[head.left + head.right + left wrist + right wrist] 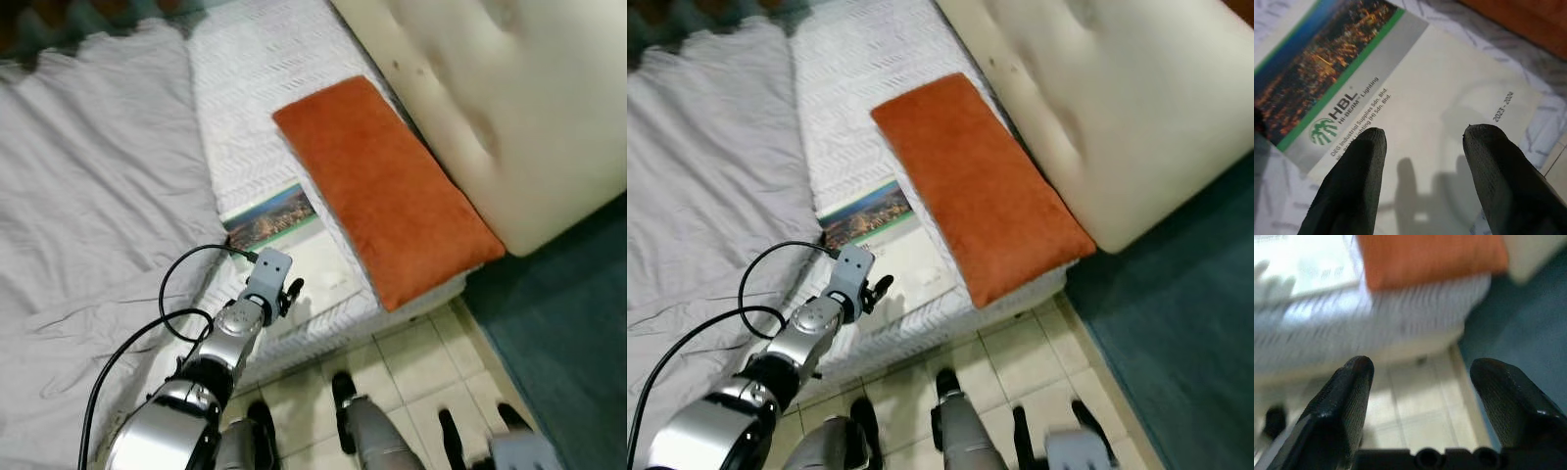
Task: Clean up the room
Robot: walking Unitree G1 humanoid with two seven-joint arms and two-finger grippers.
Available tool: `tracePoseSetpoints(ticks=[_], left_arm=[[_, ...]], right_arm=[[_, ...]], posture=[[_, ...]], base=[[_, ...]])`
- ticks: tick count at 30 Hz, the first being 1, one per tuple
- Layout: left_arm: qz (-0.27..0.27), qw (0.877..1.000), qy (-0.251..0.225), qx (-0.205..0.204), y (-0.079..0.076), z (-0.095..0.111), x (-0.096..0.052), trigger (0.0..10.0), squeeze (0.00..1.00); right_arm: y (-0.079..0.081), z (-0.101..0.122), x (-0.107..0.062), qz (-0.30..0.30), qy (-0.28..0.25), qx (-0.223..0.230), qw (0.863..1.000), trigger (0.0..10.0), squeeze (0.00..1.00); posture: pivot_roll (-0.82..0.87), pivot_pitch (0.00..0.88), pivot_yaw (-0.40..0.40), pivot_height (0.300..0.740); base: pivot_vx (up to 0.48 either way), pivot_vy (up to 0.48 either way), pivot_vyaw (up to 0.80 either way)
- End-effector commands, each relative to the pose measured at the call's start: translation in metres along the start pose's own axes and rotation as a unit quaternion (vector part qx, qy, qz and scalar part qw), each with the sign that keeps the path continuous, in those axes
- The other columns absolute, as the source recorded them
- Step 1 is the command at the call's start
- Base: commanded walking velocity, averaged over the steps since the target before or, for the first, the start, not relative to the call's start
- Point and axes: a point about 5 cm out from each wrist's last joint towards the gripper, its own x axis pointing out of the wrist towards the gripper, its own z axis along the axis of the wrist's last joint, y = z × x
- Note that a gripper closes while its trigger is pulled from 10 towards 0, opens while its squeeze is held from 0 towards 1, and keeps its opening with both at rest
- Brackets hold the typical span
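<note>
A rumpled grey sheet (pixel 88 196) covers the bed well to the left of the left end effector (pixel 1422 139). That end effector reaches out over the near edge of the white patterned mattress (pixel 255 108), its two black fingers (pixel 1359 166) apart with nothing between them, hovering just above a catalogue (pixel 294 250) that lies flat on the mattress. The catalogue's white lower cover sits directly beneath the fingertips; ahead of them is its city-night photograph with a green stripe and the printed words "HBL Hi-Beam Lighting", and "2023 - 2024" is printed toward the cover's far right edge. A black cable (pixel 171 294) loops back from the wrist along the silver arm.

Just to the right of the left end effector, beside the catalogue, an orange cushion (pixel 382 186) lies on the mattress at its right edge. Beyond the cushion stands a cream padded headboard (pixel 509 108).

Lower down and to the right, the right end effector (pixel 1420 377) hangs over the pale tiled floor (pixel 1415 401) by the bed's side, its fingers spread wide and empty. Teal carpet (pixel 568 323) lies to its right.
</note>
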Motion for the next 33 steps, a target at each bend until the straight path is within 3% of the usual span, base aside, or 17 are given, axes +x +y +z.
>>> tracePoseSetpoints(ticks=[1,2,3,4,6,8,12,15,16,18,22,25,27,28,29,33], left_arm=[[0.012,1.0,0.025,-0.009,0.003,-0.011,-0.002,10.0,0.0],[0.016,1.0,0.025,-0.003,0.004,-0.01,-0.002,10.0,0.0],[0.016,1.0,0.025,-0.003,0.004,-0.01,-0.002,10.0,0.0],[0.028,0.999,0.021,0.022,0.007,-0.007,-0.001,10.0,0.0],[0.033,0.999,0.022,0.036,0.008,-0.008,-0.001,10.0,0.0],[0.067,0.995,0.025,0.064,0.018,-0.008,-0.003,10.0,0.0],[0.102,0.991,0.019,0.082,0.03,-0.002,-0.003,10.0,0.0],[0.111,0.991,0.011,0.077,0.033,0.005,-0.002,10.0,0.0],[0.113,0.991,0.009,0.073,0.033,0.007,-0.001,10.0,0.0],[0.111,0.992,0.007,0.059,0.029,0.01,0.0,10.0,0.0],[0.119,0.992,0.009,0.041,0.03,0.011,0.001,10.0,0.0],[0.121,0.993,0.01,0.011,0.031,0.014,0.002,10.0,0.0],[0.11,0.994,0.011,0.006,0.026,0.015,0.003,10.0,0.0],[0.11,0.994,0.011,0.006,0.026,0.015,0.003,10.0,0.0],[0.103,0.995,0.01,0.008,0.024,0.016,0.004,10.0,0.0],[0.067,0.997,-0.003,0.035,0.009,0.027,0.01,10.0,0.0]], right_arm=[[-0.003,0.015,-0.025,-0.002,0.005,-0.001,1.0,10.0,0.0],[-0.003,0.016,-0.037,0.0,0.018,0.007,1.0,10.0,0.0],[-0.003,0.016,-0.037,0.0,0.018,0.007,1.0,10.0,0.0],[0.005,0.022,-0.066,0.029,0.044,0.016,0.998,10.0,0.0],[0.009,0.025,-0.075,0.044,0.051,0.02,0.998,10.0,0.0],[0.02,0.023,-0.098,0.077,0.085,0.03,0.993,10.0,0.0],[0.026,0.021,-0.11,0.105,0.101,0.02,0.989,10.0,0.0],[0.026,0.011,-0.109,0.104,0.106,0.003,0.989,10.0,0.0],[0.028,0.008,-0.107,0.105,0.095,-0.007,0.99,10.0,0.0],[0.049,-0.01,-0.093,0.133,0.069,0.029,0.988,10.0,0.0],[0.066,-0.029,-0.077,0.167,0.055,0.03,0.984,10.0,0.0],[0.083,-0.052,-0.045,0.211,0.041,0.01,0.977,10.0,0.0],[0.087,-0.06,-0.019,0.219,0.03,-0.017,0.975,10.0,0.0],[0.087,-0.06,-0.019,0.219,0.03,-0.017,0.975,10.0,0.0],[0.089,-0.06,-0.006,0.22,0.017,-0.033,0.975,10.0,0.0],[0.087,-0.05,0.032,0.206,-0.041,-0.077,0.975,10.0,0.0]], posture=[[-0.54,0.667,-0.002,0.74],[-0.55,0.678,-0.01,0.74],[-0.55,0.678,-0.01,0.74],[-0.59,0.728,-0.037,0.74],[-0.59,0.728,-0.037,0.74],[-0.61,0.753,-0.064,0.74],[-0.6,0.757,-0.063,0.74],[-0.58,0.763,-0.05,0.74],[-0.57,0.764,-0.042,0.74],[-0.56,0.749,-0.031,0.74],[-0.51,0.746,-0.007,0.74],[-0.46,0.741,0.022,0.74],[-0.44,0.743,0.029,0.74],[-0.44,0.743,0.029,0.74],[-0.43,0.748,0.039,0.74],[-0.43,0.754,0.044,0.74]], base=[[0.0,0.0,0.0],[0.0,0.0,0.0],[0.0,0.0,0.0],[0.0,0.0,0.0],[0.0,0.0,0.0],[0.0,0.0,0.0],[0.0,0.0,0.0],[0.0,0.0,0.0],[0.0,0.0,0.0],[0.0,0.0,0.0],[0.0,0.0,0.0],[0.0,0.0,0.0],[0.0,0.0,0.0],[0.0,0.0,0.0],[0.0,0.0,0.0],[0.0,0.0,0.0]])
